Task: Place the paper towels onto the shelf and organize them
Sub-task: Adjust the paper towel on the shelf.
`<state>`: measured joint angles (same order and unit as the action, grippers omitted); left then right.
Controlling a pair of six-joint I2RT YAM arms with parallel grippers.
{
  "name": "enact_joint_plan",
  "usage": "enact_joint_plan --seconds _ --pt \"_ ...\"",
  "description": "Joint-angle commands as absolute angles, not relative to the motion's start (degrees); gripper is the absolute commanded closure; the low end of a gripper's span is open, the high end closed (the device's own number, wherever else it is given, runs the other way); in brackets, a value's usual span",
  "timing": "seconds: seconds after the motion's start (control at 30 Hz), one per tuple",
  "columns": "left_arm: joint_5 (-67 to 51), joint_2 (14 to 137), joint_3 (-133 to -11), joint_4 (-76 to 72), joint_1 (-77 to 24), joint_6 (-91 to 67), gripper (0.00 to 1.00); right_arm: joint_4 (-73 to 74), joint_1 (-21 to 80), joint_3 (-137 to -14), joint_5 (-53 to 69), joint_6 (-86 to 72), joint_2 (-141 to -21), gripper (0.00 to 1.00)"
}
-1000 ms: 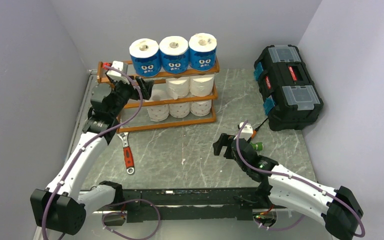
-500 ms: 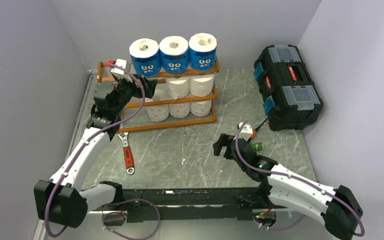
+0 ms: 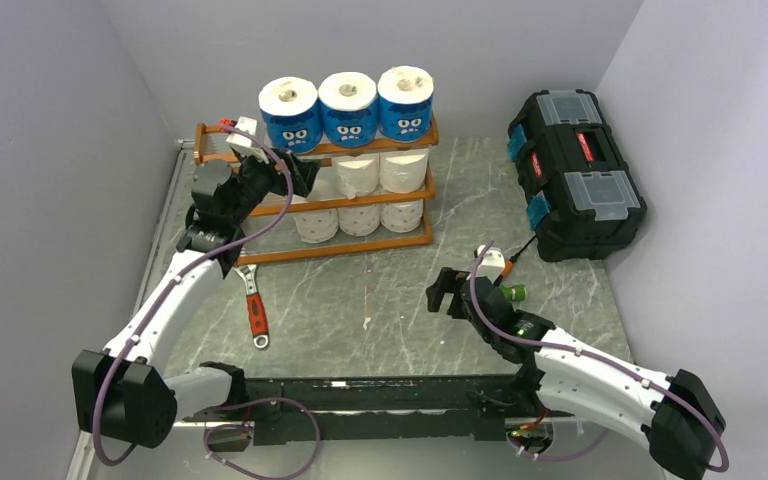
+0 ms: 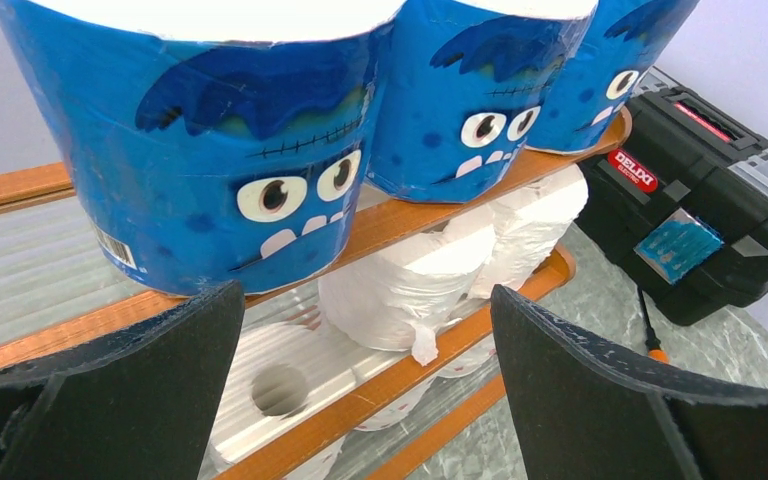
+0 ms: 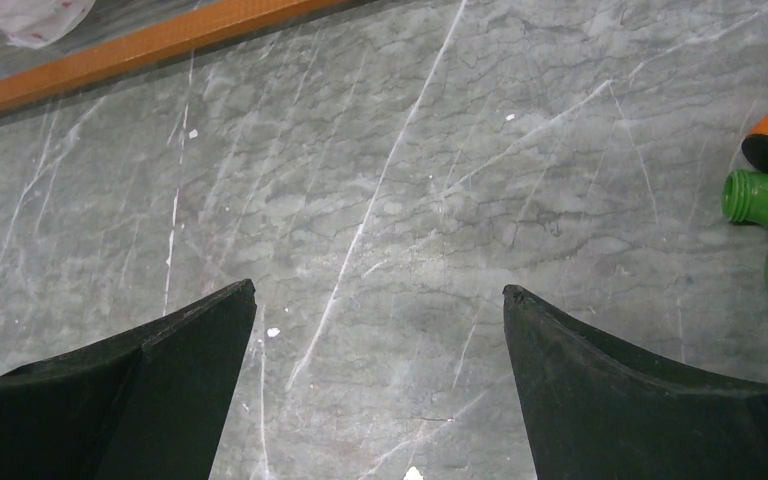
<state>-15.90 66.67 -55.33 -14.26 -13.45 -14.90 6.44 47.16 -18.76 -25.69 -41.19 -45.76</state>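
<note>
Left claw (image 3: 300, 175) higher — three blue rolls (image 3: 348, 112)

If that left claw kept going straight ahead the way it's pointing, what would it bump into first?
Most likely the white rolls on the shelf's middle tier: the open left gripper faces them, just below the blue-wrapped rolls. Depth is unclear, so it might clip the top tier's front rail first.

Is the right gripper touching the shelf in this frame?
Apart. The top external view shows a stretch of bare table between the open right gripper and the shelf.
</note>
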Motion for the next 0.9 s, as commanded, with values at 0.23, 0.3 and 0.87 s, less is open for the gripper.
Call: enact_joint_plan --seconds 0.23,0.3,0.87 --pt "-19.86 68.25 -58.56 -18.04 -13.27 -16.55 0.02 5.19 46.97 -19.33 -27.35 -41.15 -46.12 0.04" --pt "-20.24 68.61 -58.55 -18.31 -13.35 -16.78 0.02 5.15 46.96 -19.42 -27.32 -41.13 -46.3 0.04" --pt "-8.0 59.62 -55.55 -10.13 -13.1 -12.99 0.01 5.6 46.93 -19.64 -27.55 -41.04 -45.91 0.04"
